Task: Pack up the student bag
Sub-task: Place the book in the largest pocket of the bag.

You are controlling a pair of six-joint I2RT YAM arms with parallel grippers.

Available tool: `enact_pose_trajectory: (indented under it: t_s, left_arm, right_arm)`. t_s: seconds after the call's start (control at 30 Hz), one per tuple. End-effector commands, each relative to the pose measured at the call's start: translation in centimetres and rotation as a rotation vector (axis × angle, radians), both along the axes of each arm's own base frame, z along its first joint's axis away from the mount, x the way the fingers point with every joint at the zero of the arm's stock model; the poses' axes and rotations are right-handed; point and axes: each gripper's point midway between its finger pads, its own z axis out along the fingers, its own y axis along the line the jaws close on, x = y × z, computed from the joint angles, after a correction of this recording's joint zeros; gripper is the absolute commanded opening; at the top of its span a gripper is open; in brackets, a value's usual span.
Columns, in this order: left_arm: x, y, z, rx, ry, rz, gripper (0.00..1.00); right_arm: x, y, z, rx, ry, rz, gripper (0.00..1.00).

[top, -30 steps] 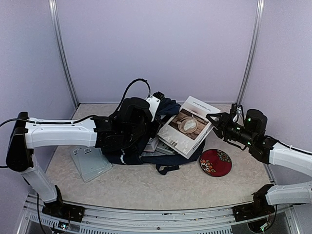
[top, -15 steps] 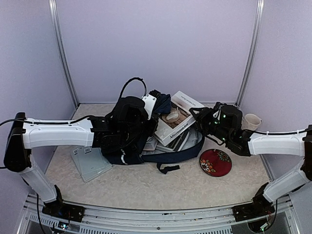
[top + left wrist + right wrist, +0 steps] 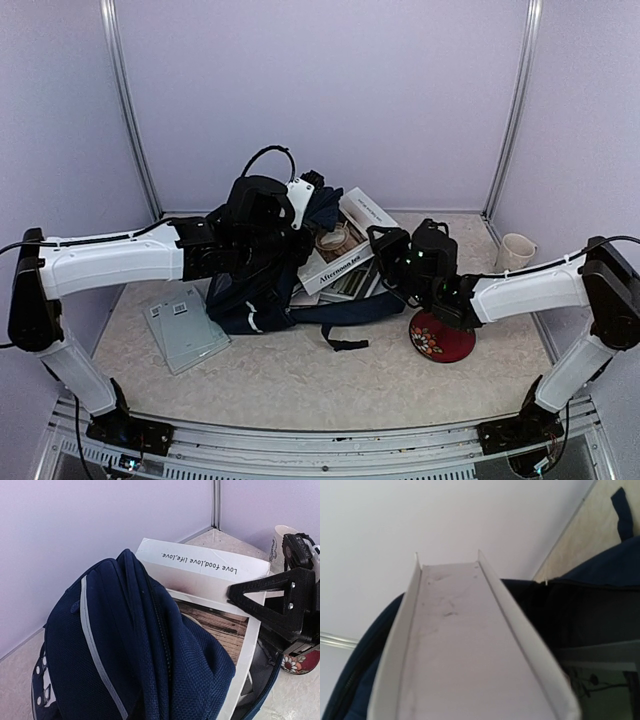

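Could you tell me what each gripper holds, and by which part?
Left gripper: the student bag, at its opening rim. Right gripper: the white book, by its protruding edge.

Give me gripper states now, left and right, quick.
Left gripper: closed on the student bag, holding its fabric up.
Right gripper: closed on the white book, which is partly inside the bag.

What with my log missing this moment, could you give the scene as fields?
bag: navy, mouth held up by left claw
book: white, partly in bag, gripped by right claw
left claw: shut on bag
right claw: shut on book
plate: red, right of bag
mug: white, far right
folder: grey, flat, left of bag
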Motion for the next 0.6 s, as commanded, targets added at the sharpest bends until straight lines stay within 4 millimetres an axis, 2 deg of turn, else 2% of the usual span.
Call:
enact_pose_trajectory:
  t_s: [0.0,0.07,0.17,0.23,0.43,0.57]
  left_arm:
    - [-5.3,-5.8,8.7,-0.253,-0.078,-0.315,0.0]
    - [-4.6,-5.5,8.2,-0.239,-0.076,-0.286,0.0]
    - [-3.5,-4.7,7.1,-0.212,-0.059,-0.248,0.0]
    - [-2.8,-4.1,6.3,-0.199,-0.058,-0.218,0.0]
    - [-0.8,-3.4,3.7,-0.162,-0.017,-0.143,0.0]
    - [-0.4,-3.3,2.3,-0.154,0.002,-0.122,0.0]
  right_arm:
    - [1.3,1.1,-0.5,-0.1,-0.037,-0.052,0.22]
    - [0.6,1.9,-1.0,-0.158,-0.035,-0.006,0.38]
    - [-1.1,1.1,-2.4,-0.257,-0.009,0.056,0.67]
    - [-2.5,0.3,-2.8,-0.351,-0.024,0.108,0.79]
    - [-4.8,-1.1,-3.4,-0.682,-0.028,0.305,0.94]
    - [-6.4,-2.4,-4.0,-0.733,-0.007,0.439,1.0]
